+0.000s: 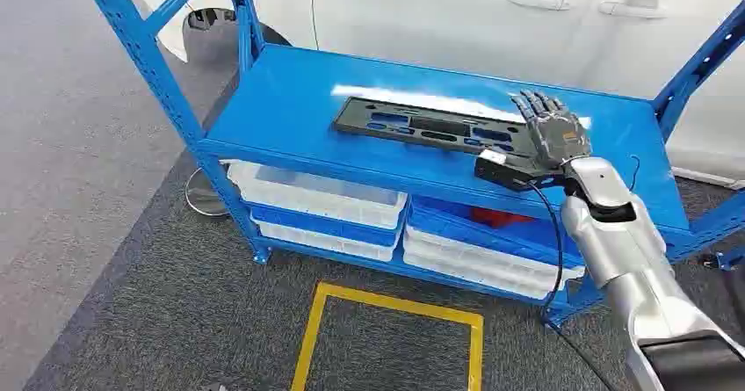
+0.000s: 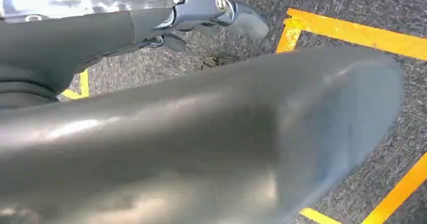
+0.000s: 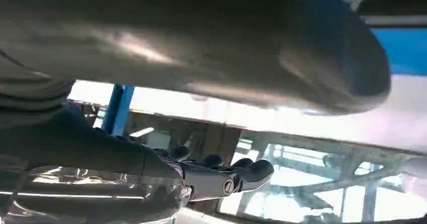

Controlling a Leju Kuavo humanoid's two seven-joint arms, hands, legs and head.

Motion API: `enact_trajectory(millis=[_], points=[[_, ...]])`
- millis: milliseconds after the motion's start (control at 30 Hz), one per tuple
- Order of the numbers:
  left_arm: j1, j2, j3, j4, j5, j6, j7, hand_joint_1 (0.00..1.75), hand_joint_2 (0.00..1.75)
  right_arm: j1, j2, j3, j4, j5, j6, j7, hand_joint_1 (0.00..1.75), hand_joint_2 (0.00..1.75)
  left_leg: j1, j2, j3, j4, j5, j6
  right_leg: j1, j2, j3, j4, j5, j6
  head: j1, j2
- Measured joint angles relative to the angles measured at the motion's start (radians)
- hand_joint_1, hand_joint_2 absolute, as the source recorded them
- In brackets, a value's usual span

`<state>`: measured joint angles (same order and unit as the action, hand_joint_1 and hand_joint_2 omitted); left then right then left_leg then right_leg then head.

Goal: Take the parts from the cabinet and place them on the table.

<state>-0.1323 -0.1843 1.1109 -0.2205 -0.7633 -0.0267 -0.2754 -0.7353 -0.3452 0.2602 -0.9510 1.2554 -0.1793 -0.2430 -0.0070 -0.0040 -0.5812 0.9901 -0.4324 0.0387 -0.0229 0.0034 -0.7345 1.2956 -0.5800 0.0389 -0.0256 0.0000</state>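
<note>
Right hand [image 1: 546,136]: hovering over panel's end — fingers extended, gripping nothing.
Black panel [image 1: 428,126]: lying flat; likely stiff, light — taking by long edge.

A blue metal rack [image 1: 290,110] fills the upper middle of the frame, its top shelf [image 1: 281,101] glossy under a streak of glare. One thing lies flat on that shelf — a long black panel [image 1: 430,127] with slots, right of centre and running toward the right edge. On the lower shelf sit bins: white-and-blue ones [image 1: 321,206] at centre left, more [image 1: 492,250] at centre right. The rack stands on a grey carpet [image 1: 176,303] — a yellow outline [image 1: 391,307] is marked on it at lower centre.
</note>
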Motion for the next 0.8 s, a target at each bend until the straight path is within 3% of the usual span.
enact_trajectory(millis=[33, 67, 100, 167, 200, 300, 367, 400, 500, 533, 567, 600, 667, 700, 733, 800], points=[[0.001, 0.0, 0.0, 0.0, 0.0, 0.0, 0.0, 0.0, 0.0, 0.005, 0.0, 0.0, 0.0, 0.0, 0.0, 0.0, 0.0, 0.0, -0.002, 0.0, 0.001, 0.002, -0.002, 0.002, 0.0, 0.0, -0.022, 0.031, 0.003, 0.001, 0.0, 0.0], [0.001, 0.0, -0.001, 0.0, 0.0, -0.002, 0.001, 0.0, 0.0, 0.009, 0.0, 0.0, 0.0, 0.0, 0.0, 0.0, 0.0, 0.0, -0.002, -0.001, 0.003, 0.005, -0.006, 0.001, 0.0, 0.0, -0.018, 0.009, 0.031, 0.001, 0.0, 0.0], [0.001, 0.0, -0.001, 0.0, 0.0, -0.002, 0.002, 0.0, 0.0, 0.01, 0.0, 0.0, 0.0, -0.001, 0.0, 0.0, 0.0, 0.0, -0.002, -0.002, 0.006, 0.01, -0.012, -0.001, 0.0, 0.0, 0.01, -0.057, 0.079, 0.0, 0.0, 0.0], [0.001, 0.0, -0.003, 0.0, 0.0, -0.002, 0.003, 0.0, 0.0, 0.009, -0.002, 0.0, -0.005, -0.003, 0.0, 0.001, 0.0, 0.0, -0.002, -0.003, 0.01, 0.027, -0.029, -0.006, 0.0, -0.003, 0.093, -0.241, 0.17, -0.005, 0.0, 0.0], [0.0, 0.0, -0.003, 0.0, 0.0, -0.002, 0.003, 0.0, 0.0, 0.008, -0.002, 0.0, -0.005, -0.004, 0.001, 0.001, 0.0, 0.0, -0.006, -0.003, 0.004, 0.034, -0.035, -0.012, 0.004, -0.004, 0.102, -0.252, 0.148, -0.011, 0.0, 0.0], [0.001, -0.002, -0.003, 0.0, 0.0, -0.002, 0.005, 0.0, 0.0, 0.015, -0.006, 0.0, -0.01, -0.005, 0.0, 0.002, 0.0, 0.0, -0.006, -0.003, 0.004, 0.033, -0.038, -0.023, 0.011, 0.0, 0.098, -0.259, 0.149, -0.022, 0.0, 0.0], [0.001, 0.0, -0.003, 0.0, 0.0, -0.002, 0.005, 0.0, 0.0, 0.015, -0.007, 0.0, -0.015, -0.005, 0.0, 0.002, 0.0, 0.0, -0.009, -0.004, 0.007, 0.04, -0.051, -0.035, -0.004, -0.001, 0.111, -0.271, 0.15, -0.031, 0.001, 0.0], [0.0, 0.0, -0.004, 0.0, 0.0, -0.002, 0.005, 0.0, 0.0, 0.014, -0.006, 0.0, -0.018, -0.005, 0.0, 0.003, 0.0, 0.0, -0.008, -0.002, -0.005, 0.077, -0.073, -0.042, -0.006, -0.002, 0.118, -0.274, 0.148, -0.036, -0.008, 0.0], [0.0, 0.0, -0.005, 0.0, 0.0, -0.002, 0.005, 0.0, 0.0, 0.015, -0.006, 0.0, -0.021, -0.005, 0.001, 0.002, 0.0, 0.0, 0.009, -0.002, -0.125, 0.303, -0.164, -0.06, -0.007, -0.003, 0.122, -0.274, 0.143, -0.04, -0.007, 0.0], [0.002, 0.0, -0.006, 0.0, 0.0, -0.002, 0.005, 0.0, 0.0, 0.017, -0.006, 0.0, -0.021, -0.005, 0.001, 0.003, 0.0, 0.0, 0.013, -0.002, -0.155, 0.347, -0.168, -0.063, -0.007, -0.003, 0.122, -0.274, 0.142, -0.039, -0.008, 0.0], [0.004, 0.0, -0.007, 0.0, 0.0, -0.002, 0.005, 0.0, 0.0, 0.019, -0.006, 0.0, -0.021, -0.005, 0.001, 0.003, 0.0, 0.0, 0.018, -0.002, -0.16, 0.339, -0.144, -0.066, -0.009, -0.003, 0.124, -0.273, 0.141, -0.037, -0.007, 0.0], [0.004, 0.0, -0.008, 0.0, -0.001, -0.002, 0.005, 0.0, 0.0, 0.021, -0.006, 0.0, -0.021, -0.005, 0.001, 0.003, 0.0, 0.0, 0.02, -0.002, -0.137, 0.281, -0.1, -0.067, -0.01, -0.002, 0.128, -0.273, 0.138, -0.034, -0.007, 0.0], [0.003, 0.0, -0.009, 0.0, -0.001, -0.002, 0.005, 0.0, 0.0, 0.021, -0.006, 0.0, -0.026, -0.005, 0.002, 0.005, 0.0, 0.0, 0.021, -0.001, -0.055, 0.099, -0.002, -0.063, -0.014, 0.0, 0.14, -0.274, 0.132, -0.026, -0.007, 0.0], [0.003, 0.0, -0.01, 0.0, -0.002, -0.002, 0.005, 0.0, 0.0, 0.021, -0.007, 0.0, -0.031, -0.005, 0.002, 0.007, 0.0, 0.0, 0.021, -0.002, -0.027, 0.043, 0.001, -0.059, -0.013, 0.0, 0.142, -0.276, 0.129, -0.02, -0.006, 0.0], [0.002, 0.0, -0.01, 0.0, -0.003, -0.002, 0.005, 0.0, 0.0, 0.02, -0.008, 0.0, -0.034, -0.006, 0.003, 0.009, 0.0, 0.0, 0.014, -0.003, -0.02, 0.024, -0.005, -0.053, -0.009, 0.002, 0.14, -0.274, 0.129, -0.014, -0.008, 0.0], [0.002, 0.0, -0.011, 0.0, -0.004, -0.002, 0.005, 0.0, 0.0, 0.025, -0.01, -0.001, -0.038, -0.006, 0.004, 0.01, 0.0, 0.0, 0.01, -0.004, -0.024, 0.032, -0.007, -0.043, -0.01, 0.001, 0.141, -0.283, 0.132, 0.0, -0.006, 0.0]])
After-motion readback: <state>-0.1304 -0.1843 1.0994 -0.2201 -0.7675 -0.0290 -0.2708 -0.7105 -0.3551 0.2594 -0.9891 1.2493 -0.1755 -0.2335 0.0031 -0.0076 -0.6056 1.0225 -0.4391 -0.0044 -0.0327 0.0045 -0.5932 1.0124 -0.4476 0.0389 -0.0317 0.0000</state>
